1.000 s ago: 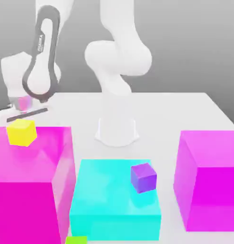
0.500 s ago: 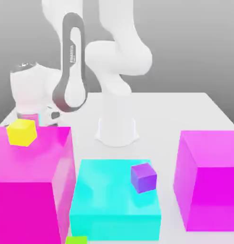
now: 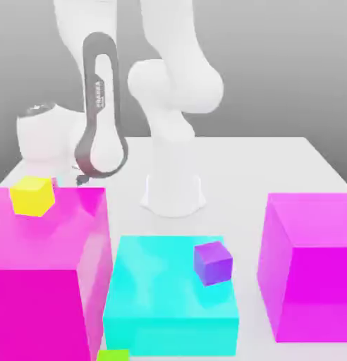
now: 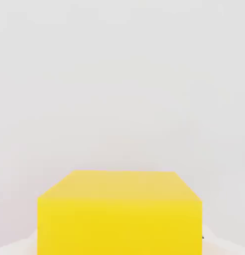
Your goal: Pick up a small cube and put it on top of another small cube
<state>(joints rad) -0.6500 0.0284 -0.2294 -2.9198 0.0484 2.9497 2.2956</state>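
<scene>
A small amber-yellow cube (image 4: 119, 211) sits on the white table, close in front of the hand camera, with one face and its top showing. In the exterior view my hand (image 3: 42, 137) hangs low behind the big magenta block (image 3: 42, 275) at the exterior view's left. The block hides the lower end of the hand. A lemon-yellow small cube (image 3: 32, 196) rests on the far left of that block's top. A purple small cube (image 3: 213, 263) lies on the cyan block (image 3: 169, 303).
A second big magenta block (image 3: 310, 268) stands at the exterior view's right. The arm's white base (image 3: 173, 192) rises behind the cyan block. A small green thing (image 3: 113, 355) shows at the bottom edge.
The grey-edged arm link has swung toward the exterior view's right and stands more upright. The hand has sunk lower behind the left magenta block. None of the cubes moved.
</scene>
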